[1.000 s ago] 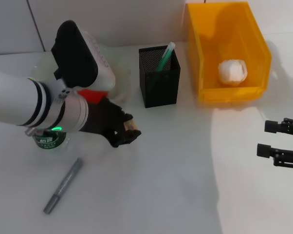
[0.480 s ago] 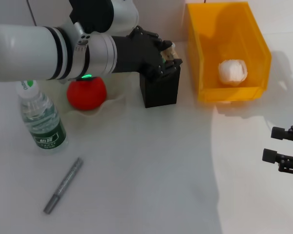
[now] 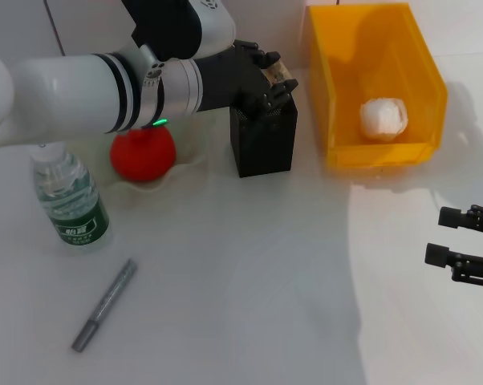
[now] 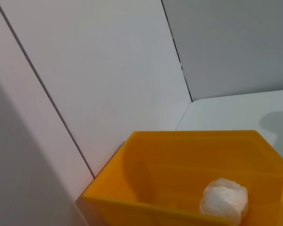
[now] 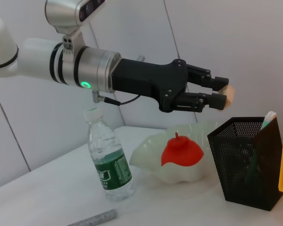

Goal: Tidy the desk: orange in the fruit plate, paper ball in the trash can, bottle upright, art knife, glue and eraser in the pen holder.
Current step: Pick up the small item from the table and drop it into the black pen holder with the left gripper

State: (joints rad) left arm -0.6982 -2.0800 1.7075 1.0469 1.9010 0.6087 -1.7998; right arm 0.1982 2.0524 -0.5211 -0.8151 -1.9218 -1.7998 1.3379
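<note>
I hold the small tan eraser (image 5: 229,93) tight in my left gripper (image 3: 275,83), just above the black pen holder (image 3: 265,146). The red orange (image 3: 143,154) sits in its plate beside the holder. My right gripper (image 3: 460,245) waits open, far from it on the bench (image 3: 249,281).

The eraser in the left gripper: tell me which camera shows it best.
The right wrist view: the eraser shows side-on, pinched at the left gripper tips, above the pen holder. The head view shows only a sliver of it over the holder. The left wrist view misses it, showing only the yellow bin.
</note>
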